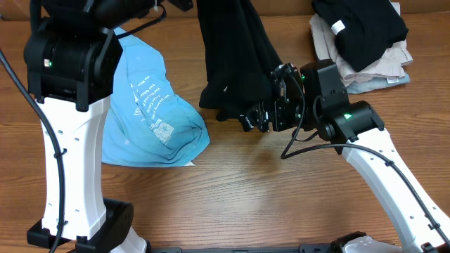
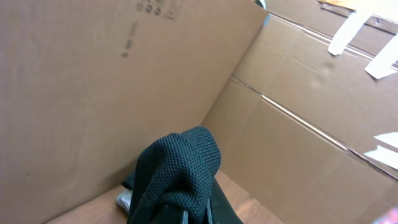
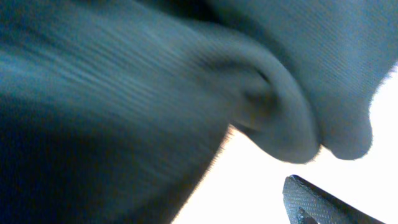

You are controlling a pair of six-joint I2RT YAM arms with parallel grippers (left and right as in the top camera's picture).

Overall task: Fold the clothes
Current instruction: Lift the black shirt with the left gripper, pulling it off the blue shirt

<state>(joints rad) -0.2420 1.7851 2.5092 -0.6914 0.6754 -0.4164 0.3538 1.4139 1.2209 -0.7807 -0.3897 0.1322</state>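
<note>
- Dark ribbed cloth of the black shirt (image 3: 155, 93) crowds the right wrist lens. Only one finger (image 3: 323, 202) shows beneath it, but the right claw (image 1: 261, 118) is open.
- Left claw (image 2: 196, 216) looks clenched on a bunched fold, hoisting the shirt so it hangs above the worktop (image 1: 246, 197). Its lower edge sits by the right claw, probably for spreading.
- White print on the blue garment (image 1: 155, 105) and marks on the cardboard (image 2: 93, 93) are unreadable.
</note>
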